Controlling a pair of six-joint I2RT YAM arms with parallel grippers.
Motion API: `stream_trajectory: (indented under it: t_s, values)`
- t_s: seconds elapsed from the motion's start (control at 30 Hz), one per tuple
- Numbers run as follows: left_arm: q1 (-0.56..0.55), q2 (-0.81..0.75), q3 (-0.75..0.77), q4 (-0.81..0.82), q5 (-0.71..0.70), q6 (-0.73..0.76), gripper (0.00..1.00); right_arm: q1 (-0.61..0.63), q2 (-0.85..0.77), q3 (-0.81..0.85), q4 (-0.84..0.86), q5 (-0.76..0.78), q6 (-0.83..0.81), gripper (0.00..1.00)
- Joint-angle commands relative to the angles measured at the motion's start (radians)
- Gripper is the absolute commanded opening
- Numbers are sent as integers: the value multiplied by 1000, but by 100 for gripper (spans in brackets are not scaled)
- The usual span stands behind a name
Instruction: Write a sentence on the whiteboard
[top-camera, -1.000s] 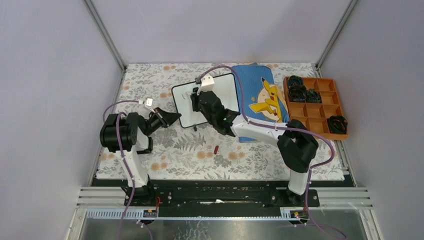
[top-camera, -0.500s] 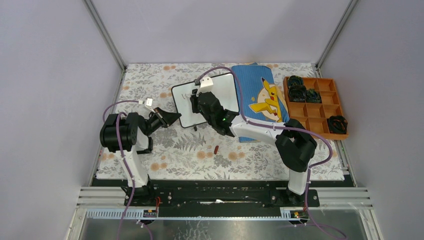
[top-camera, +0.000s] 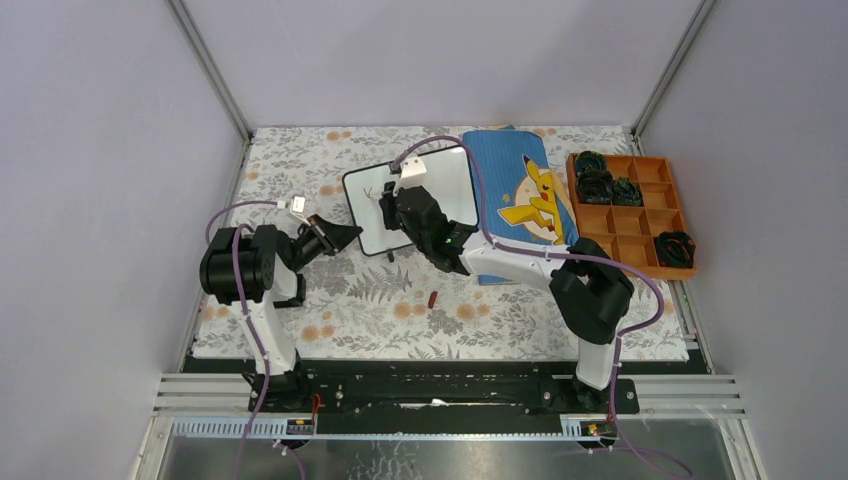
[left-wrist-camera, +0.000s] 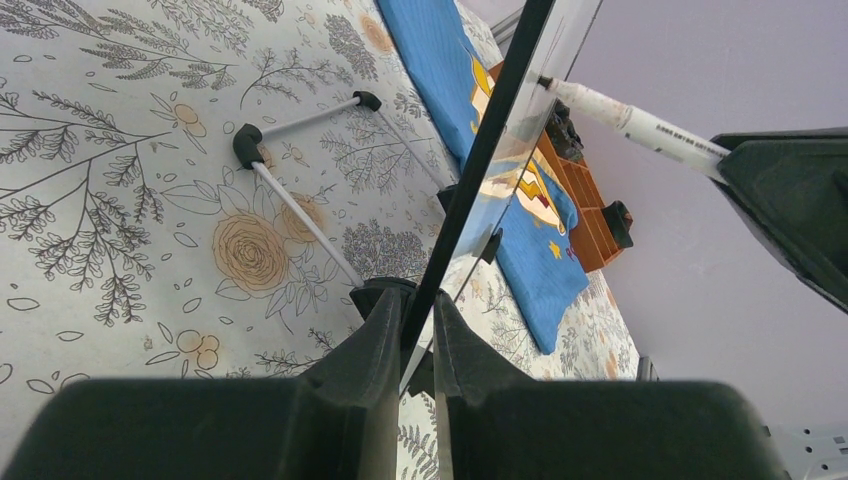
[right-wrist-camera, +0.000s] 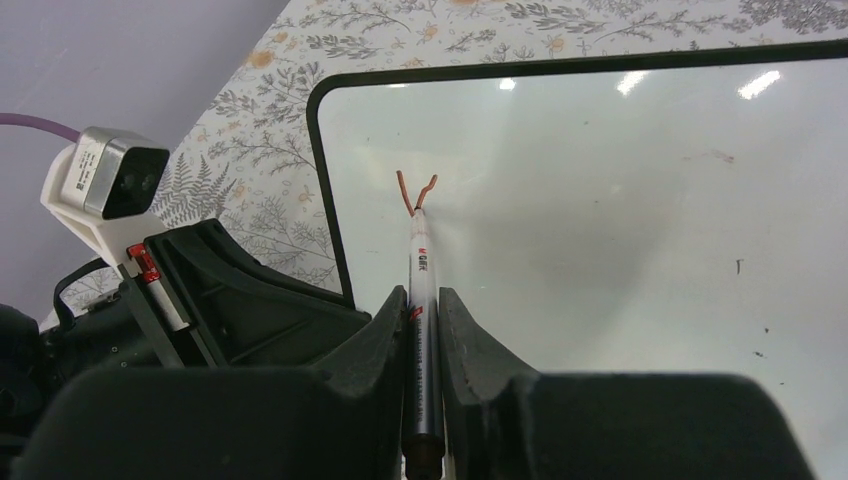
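Because the whiteboard (right-wrist-camera: 620, 200) had to stay steady under the marker (right-wrist-camera: 420, 265), your left gripper (left-wrist-camera: 415, 312) pinched its black rim from the side. Your right gripper (right-wrist-camera: 422, 305) clamped the marker, its tip touching the board just ahead, at the first red-brown stroke of the sentence (right-wrist-camera: 415, 190).

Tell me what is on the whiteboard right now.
On the whiteboard: one red-brown forked stroke near its rim, the marker tip touching it. The right claw hides the board below.
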Motion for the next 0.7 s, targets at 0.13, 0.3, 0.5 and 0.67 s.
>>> stream_trajectory:
  t_s: [0.13,0.3,0.5,0.67]
  values:
    - [4,19,5,43,-21,-6,11,-1,-25,-50,-3,-19,35,0]
    - [4,15,4,42,-23,-2,11,3,-32,-68,-12,-30,40,0]
    - [2,15,3,42,-23,0,11,6,-48,-81,-21,-34,44,0]
    - [1,15,5,42,-22,-3,11,6,-97,-89,-27,-45,54,0]
